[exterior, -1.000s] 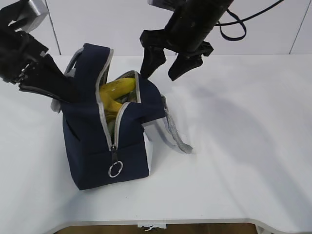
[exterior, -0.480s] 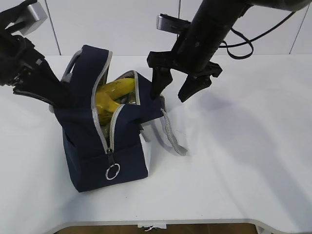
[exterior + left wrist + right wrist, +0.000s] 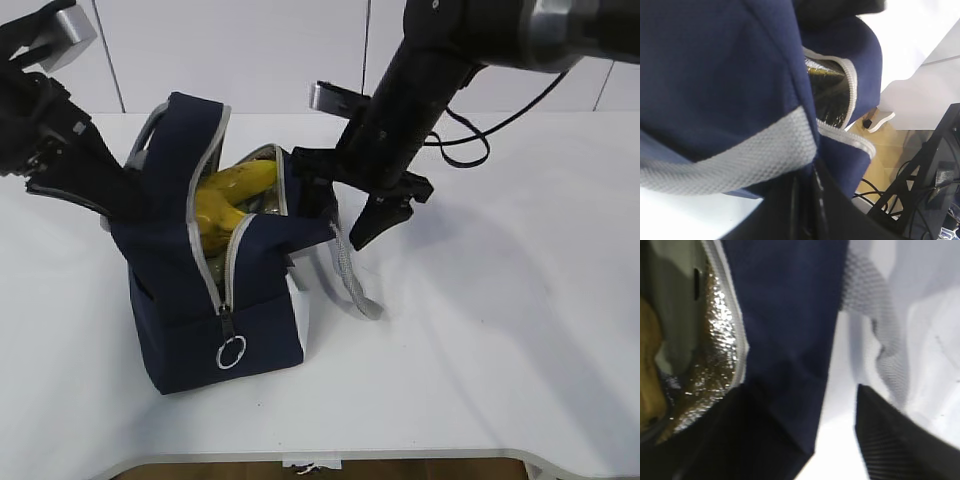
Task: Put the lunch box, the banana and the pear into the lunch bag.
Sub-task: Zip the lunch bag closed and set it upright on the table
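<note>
Our right gripper [image 3: 345, 205] has dropped, jaws spread astride the lunch bag [image 3: 215, 290] rim over the banana [image 3: 230, 190]; left gripper's jaws hidden, but shut.

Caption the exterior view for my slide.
Right gripper straddles the open lunch bag's rim, banana inside.

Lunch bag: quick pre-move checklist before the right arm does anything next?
1. Lunch bag upright on the table: ok.
2. Zipper open, mouth clear: ok.
3. Banana inside the bag: ok, it shows through the opening.
4. Pear and lunch box inside: cannot tell; neither can be made out for certain.
5. Left end effector holding the bag's left side: seems ok; contact is hidden behind the fabric.
6. Right end effector open, straddling the bag's right wall beside the grey handle: ok, nothing gripped yet.
</note>
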You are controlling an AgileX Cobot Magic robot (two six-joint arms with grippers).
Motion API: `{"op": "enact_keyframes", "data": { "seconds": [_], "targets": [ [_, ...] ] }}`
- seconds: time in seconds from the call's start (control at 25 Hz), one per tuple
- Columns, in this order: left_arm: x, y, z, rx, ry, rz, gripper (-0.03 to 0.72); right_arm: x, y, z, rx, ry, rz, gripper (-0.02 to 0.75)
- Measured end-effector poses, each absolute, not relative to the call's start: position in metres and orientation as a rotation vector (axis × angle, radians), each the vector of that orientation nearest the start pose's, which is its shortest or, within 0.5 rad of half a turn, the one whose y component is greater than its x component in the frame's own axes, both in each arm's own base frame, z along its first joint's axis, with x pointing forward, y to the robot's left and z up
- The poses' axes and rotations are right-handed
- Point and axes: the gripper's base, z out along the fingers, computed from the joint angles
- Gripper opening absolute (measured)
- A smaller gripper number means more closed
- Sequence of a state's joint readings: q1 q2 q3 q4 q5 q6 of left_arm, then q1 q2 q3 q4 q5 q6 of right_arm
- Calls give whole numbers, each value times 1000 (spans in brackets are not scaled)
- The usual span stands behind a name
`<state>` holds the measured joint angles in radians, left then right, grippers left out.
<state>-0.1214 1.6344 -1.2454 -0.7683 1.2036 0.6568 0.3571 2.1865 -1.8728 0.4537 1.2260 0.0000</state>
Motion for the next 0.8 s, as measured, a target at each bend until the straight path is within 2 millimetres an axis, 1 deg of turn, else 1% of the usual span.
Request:
{"op": "enact_keyframes", "data": {
  "seconds": [0.12,0.24,0.28,0.36,0.44,0.52,0.6,0.76,0.8],
  "targets": [
    [306,-97,281,693,2637,-972,-6,416,198,203,-323,3032,730,547],
    [306,-97,281,695,2638,-970,-6,416,200,204,-310,3028,764,382],
    [306,-97,281,695,2638,-970,-6,416,200,204,-309,3028,767,294],
    [306,-97,281,696,2639,-969,-6,416,200,204,-309,3028,767,156],
    [306,-97,281,696,2639,-969,-6,416,200,205,-319,3021,766,55],
    [306,-97,281,696,2639,-969,-6,416,199,208,-331,3013,764,21],
    [306,-97,281,697,2640,-971,-6,414,198,216,-347,2992,749,15],
    [306,-100,284,673,2609,-1028,-6,410,190,241,-395,2936,651,13],
    [307,-102,285,668,2584,-1060,-6,407,188,250,-411,2916,610,13]
  ]
}}
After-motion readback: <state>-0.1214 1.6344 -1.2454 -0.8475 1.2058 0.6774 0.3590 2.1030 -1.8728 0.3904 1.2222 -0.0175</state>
